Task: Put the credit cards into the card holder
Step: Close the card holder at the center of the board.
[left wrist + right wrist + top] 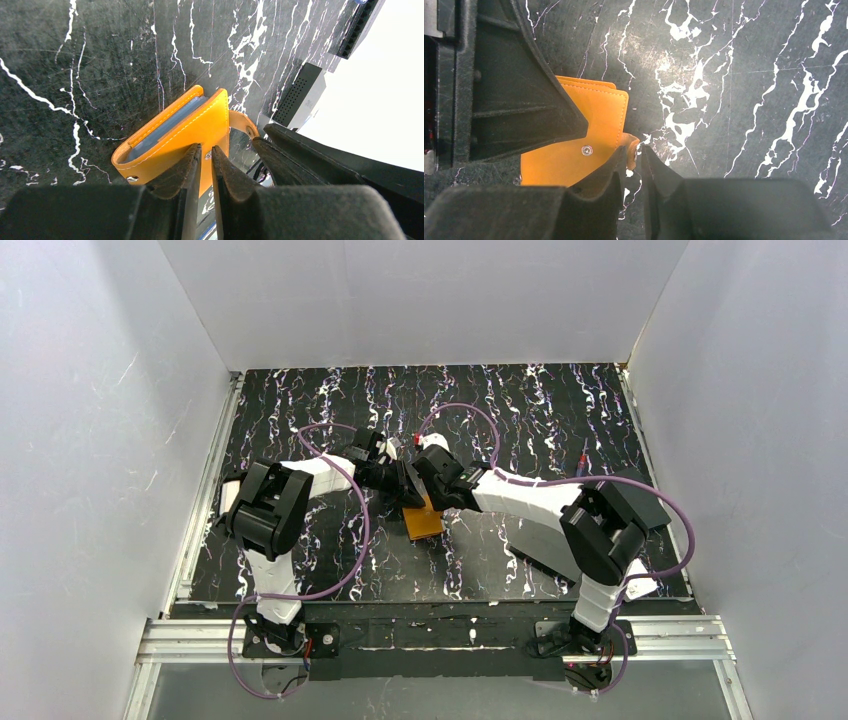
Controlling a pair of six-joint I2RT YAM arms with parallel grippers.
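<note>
1. Overall, the work surface is one tabletop [560, 410], black with white marble-like veining, scuffed and finely scratched in the wrist views.
2. Enclosure: three plain white walls [420, 300] stand at the left, far and right sides. One aluminium rail [430, 635] runs along the near edge and carries both arm bases.
3. Arms: two, the left arm [270, 505] and the right arm [540, 505]. Both reach inward and meet near the middle of the tabletop.
4. Task item: one card holder [425, 522], orange, lying on the tabletop at the centre, directly under the two wrists. It is folded, with the pale grey-blue sleeves [165, 127] showing along one edge between the covers.
5. Snap tab [631, 146]: one, curving out from the side of the card holder toward the right arm.
6. Left gripper [206, 157]: fingers drawn almost together, at the flat face of the orange cover, which shows between them.
7. Right gripper [633, 162]: fingers set slightly apart, with the end of the snap tab at their tips. They do not yet pinch the tab.
</note>
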